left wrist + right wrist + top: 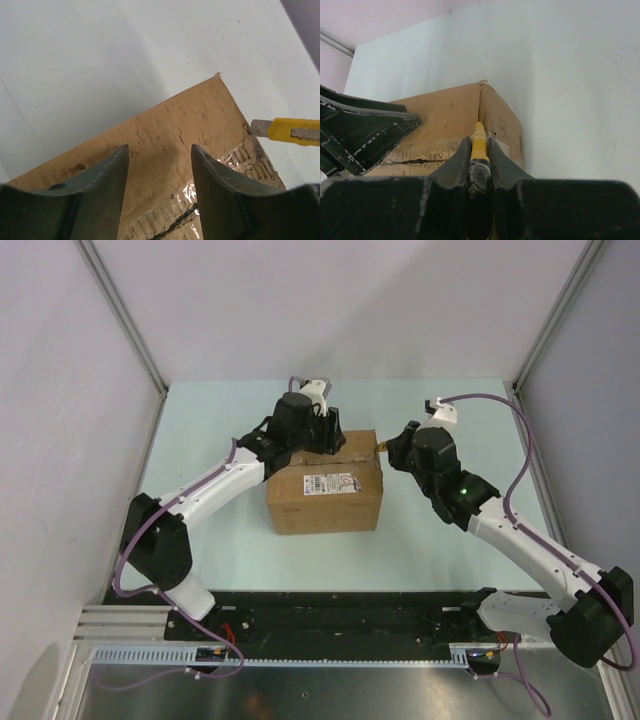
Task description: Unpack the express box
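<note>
A brown corrugated express box point(325, 505) sits closed on a pale table point(210, 440), with a white barcode label point(330, 483) bearing a red mark on the part of the box nearest the arm bases. The cardboard is matte and rigid. Its top is creased and finely cracked, and ragged fluted edges and shreds of glossy clear tape point(189, 192) show along the centre seam. At the box's right top edge, the right gripper point(479, 159) is clamped tight on a yellow utility knife point(478, 142). The knife's short grey blade tip meets the cardboard at that edge. Over the box's far top, the left gripper point(159, 195) hangs with its dark, blunt fingers partly open, holding nothing and with only the flap below them. The views do not show whether the fingers press on the cardboard. The step in hand looks like slitting the tape seam so the flaps can be lifted. To do it well, the blade should probably run shallow and straight along the seam, cutting tape rather than cardboard or contents. The left fingers should bear down on the box, clear of the blade's path, so it does not slide away from the cut.
</note>
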`<state>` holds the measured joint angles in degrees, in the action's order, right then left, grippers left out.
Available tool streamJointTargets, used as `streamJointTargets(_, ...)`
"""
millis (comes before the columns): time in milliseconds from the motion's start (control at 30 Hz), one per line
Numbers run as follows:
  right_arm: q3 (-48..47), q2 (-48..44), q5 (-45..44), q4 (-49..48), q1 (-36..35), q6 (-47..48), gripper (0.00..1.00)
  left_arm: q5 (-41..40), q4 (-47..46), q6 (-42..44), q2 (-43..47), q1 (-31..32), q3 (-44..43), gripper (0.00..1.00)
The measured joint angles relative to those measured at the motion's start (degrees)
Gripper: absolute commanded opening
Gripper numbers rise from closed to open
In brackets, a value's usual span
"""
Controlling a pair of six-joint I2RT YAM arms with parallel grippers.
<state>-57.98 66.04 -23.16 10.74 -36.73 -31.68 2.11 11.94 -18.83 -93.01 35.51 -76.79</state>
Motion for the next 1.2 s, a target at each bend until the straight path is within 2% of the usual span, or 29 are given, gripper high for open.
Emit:
streamJointTargets(233, 0.0, 0.9, -0.9, 0.0, -1.2, 0.7, 0.0, -0.6, 0.1, -1.2, -0.1, 0.0, 0.0, 0.58)
streamJointTargets(333, 0.0, 0.9, -2.0, 0.1, -2.1, 1.6, 0.0, -1.5, 0.8, -3.3, -0.3, 0.0, -0.5, 0.55)
streamJointTargets(500, 0.0, 0.9, -6.6, 0.9, -6.1, 3.8, 0.0, -1.9, 4.3, -8.0, -2.1, 0.0, -3.3, 0.52)
streamJointTargets(867, 0.9, -1.8, -13.4, 3.8, -12.2, 4.4, 0.0, -3.9, 6.4, -14.7, -2.2, 0.0, -3.5, 0.46)
streamJointTargets(1200, 1.0, -3.8, -14.2, 7.0, -14.3, 3.1, 0.0, -5.0, 6.9, -16.9, -2.8, 0.3, -4.2, 0.46)
